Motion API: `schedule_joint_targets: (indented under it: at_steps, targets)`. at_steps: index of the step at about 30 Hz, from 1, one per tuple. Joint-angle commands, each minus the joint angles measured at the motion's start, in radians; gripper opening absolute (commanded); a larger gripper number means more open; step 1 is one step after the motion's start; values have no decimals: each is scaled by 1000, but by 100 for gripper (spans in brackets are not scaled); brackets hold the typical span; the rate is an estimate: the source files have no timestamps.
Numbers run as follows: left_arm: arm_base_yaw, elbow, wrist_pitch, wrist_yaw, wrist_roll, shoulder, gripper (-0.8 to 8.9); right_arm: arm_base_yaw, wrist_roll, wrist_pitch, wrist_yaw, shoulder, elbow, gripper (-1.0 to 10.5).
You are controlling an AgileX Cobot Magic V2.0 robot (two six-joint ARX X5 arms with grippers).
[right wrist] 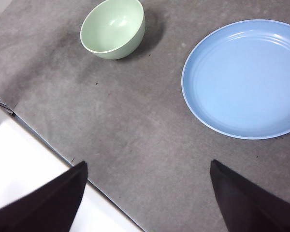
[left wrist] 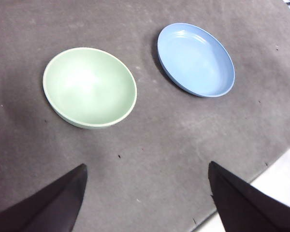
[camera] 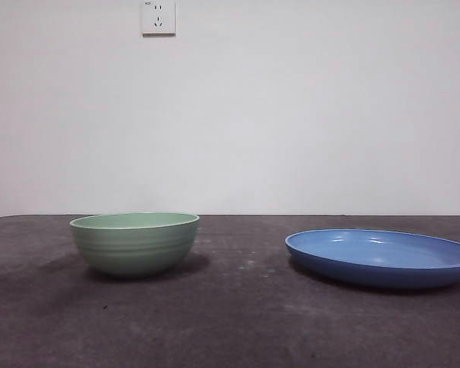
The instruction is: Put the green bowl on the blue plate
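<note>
The green bowl (camera: pixel 134 242) stands upright and empty on the dark table at the left. To its right, a gap apart, lies the blue plate (camera: pixel 381 257), also empty. My left gripper (left wrist: pixel 147 186) hangs open high above the table, short of the green bowl (left wrist: pixel 89 87) and the blue plate (left wrist: pixel 195 59). My right gripper (right wrist: pixel 147 186) is open too, high over the table's edge, with the blue plate (right wrist: pixel 244 77) close ahead and the green bowl (right wrist: pixel 113 28) farther off. Neither gripper shows in the front view.
A dark grey mat (camera: pixel 238 322) covers the table. Behind it rises a white wall with a socket (camera: pixel 159 17). The mat's edge and a white surface (right wrist: pixel 34 159) show under my right gripper.
</note>
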Motion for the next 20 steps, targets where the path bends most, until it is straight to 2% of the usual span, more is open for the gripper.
schedule_joint_targets:
  at_steps: [1,6,15,20]
  targets:
    - [-3,23,37,-30,-10,35,407,3,3,9,-3,4,20,410]
    - [-15,69,85,-42,-34,135,406,3,3,14,-2,4,20,410]
    - [-79,222,104,-231,-26,427,406,3,3,17,-2,4,20,410]
    - [-105,285,123,-285,-22,597,406,3,3,18,-2,4,20,410]
